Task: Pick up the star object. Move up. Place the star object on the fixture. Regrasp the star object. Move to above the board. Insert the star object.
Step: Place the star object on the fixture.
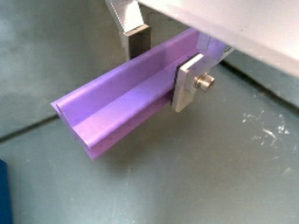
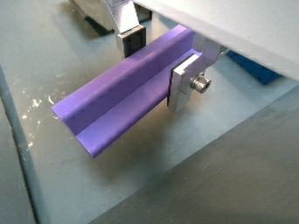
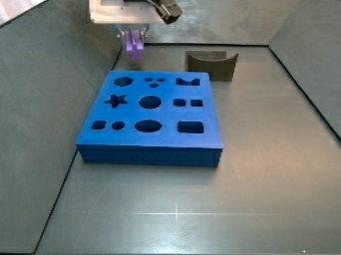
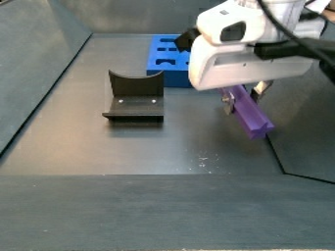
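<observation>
- Gripper point(image 1: 162, 63): both silver plates pressed onto the star object point(image 1: 122, 101), one finger point(image 1: 190, 83) flat on its near flank, the other behind it. Clamped, peg between the pads in both wrist views.
- Star object location: held clear of the floor, lying roughly level across the jaws, sticking out about equally on both sides. In a side view it hangs under the wrist point(image 4: 246, 111), at about 3 o'clock from the fixture point(image 4: 133, 96); in the other it sits at 12 o'clock of the board point(image 3: 150, 115).
- Fixture notch empty; star hole point(image 3: 118, 100) in board unfilled.
- Handling, judged: rigid moulded plastic, light, smooth ridged faces. Probably slippery across the ridges; plates seated on opposing flutes should resist roll.
- Grip is near the middle, but the overhang gives leverage. Expect possible sag or pivot if bumped.
- For insertion a hold along the axis seems better, hence the regrasp at the fixture.
</observation>
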{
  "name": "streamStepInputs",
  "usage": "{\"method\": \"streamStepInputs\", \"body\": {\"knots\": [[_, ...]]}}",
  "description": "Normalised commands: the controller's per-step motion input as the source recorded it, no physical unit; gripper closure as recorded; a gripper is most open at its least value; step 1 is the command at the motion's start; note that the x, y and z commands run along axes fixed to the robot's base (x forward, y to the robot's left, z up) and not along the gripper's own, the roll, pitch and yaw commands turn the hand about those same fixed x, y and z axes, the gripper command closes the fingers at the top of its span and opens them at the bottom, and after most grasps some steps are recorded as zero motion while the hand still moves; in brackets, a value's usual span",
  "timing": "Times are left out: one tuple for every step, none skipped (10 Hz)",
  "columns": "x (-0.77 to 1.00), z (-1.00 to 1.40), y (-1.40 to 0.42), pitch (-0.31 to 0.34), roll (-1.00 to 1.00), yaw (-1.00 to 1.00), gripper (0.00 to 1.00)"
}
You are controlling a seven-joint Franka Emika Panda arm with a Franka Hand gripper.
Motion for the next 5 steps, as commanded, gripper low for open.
{"method": "streamStepInputs", "body": {"knots": [[0.00, 1.00, 0.00, 0.000, 0.00, 0.00, 1.00], [0.00, 1.00, 0.00, 0.000, 0.01, 0.00, 1.00], [-0.01, 1.00, 0.00, 0.021, 0.04, -0.01, 1.00], [-0.02, 1.00, 0.00, 0.034, 0.06, -0.01, 1.00], [-0.02, 1.00, 0.00, 0.044, 0.07, -0.02, 1.00]]}}
